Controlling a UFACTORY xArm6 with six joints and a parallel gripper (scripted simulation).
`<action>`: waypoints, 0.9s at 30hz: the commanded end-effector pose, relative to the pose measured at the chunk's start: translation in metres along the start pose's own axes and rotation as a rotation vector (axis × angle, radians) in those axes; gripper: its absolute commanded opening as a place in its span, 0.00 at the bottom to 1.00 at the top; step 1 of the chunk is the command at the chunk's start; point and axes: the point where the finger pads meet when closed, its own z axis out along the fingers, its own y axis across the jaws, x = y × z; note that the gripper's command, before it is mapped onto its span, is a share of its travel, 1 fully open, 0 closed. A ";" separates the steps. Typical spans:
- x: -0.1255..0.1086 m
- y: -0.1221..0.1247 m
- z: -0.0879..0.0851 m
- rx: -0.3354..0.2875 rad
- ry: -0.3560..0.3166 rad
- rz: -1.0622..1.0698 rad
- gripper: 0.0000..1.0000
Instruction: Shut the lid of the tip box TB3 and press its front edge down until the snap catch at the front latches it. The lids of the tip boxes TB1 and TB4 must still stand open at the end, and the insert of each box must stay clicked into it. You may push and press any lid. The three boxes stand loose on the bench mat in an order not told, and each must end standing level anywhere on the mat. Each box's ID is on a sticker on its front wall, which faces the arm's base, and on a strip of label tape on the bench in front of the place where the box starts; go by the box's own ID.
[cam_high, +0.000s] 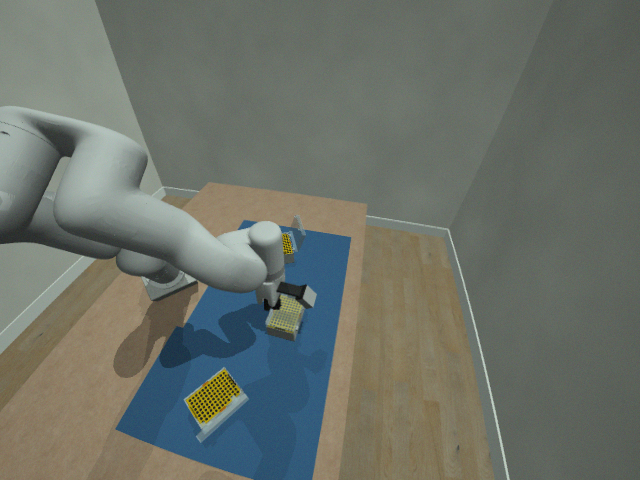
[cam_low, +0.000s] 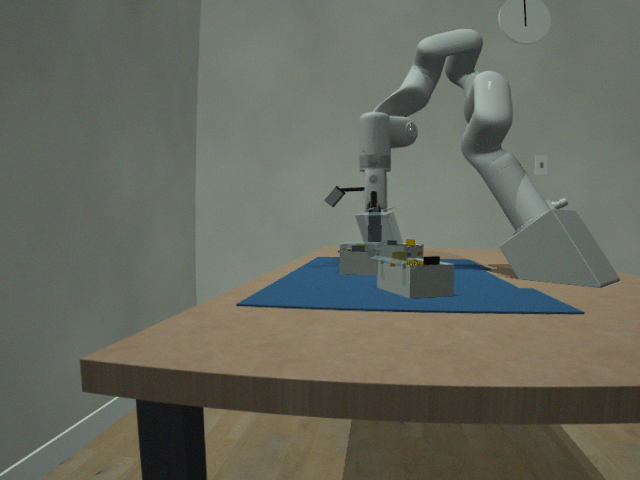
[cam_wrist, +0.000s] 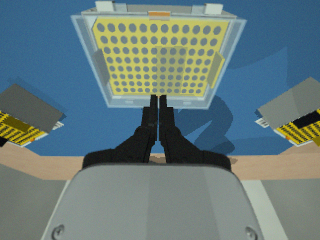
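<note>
The gripper (cam_wrist: 159, 102) is closed tight with nothing in it — its two black fingers touch each other. It points down at the near edge of the middle box (cam_wrist: 158, 55), which sits on the blue mat (cam_high: 320, 268). The box shows its yellow tray of holes through a clear lid. Two more boxes (cam_high: 216, 397) (cam_high: 287, 243) sit on the mat — one at each end. I cannot read the stickers.

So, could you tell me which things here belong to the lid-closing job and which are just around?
Job: shut gripper, middle tip box, near tip box, far tip box, blue mat.
Just around: wall clock, wall switch, table.
</note>
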 end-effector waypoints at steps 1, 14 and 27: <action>0.002 0.000 -0.010 0.003 0.006 0.002 0.00; 0.002 0.000 -0.029 0.003 0.006 0.002 0.00; 0.002 0.000 -0.047 0.003 0.006 0.002 0.00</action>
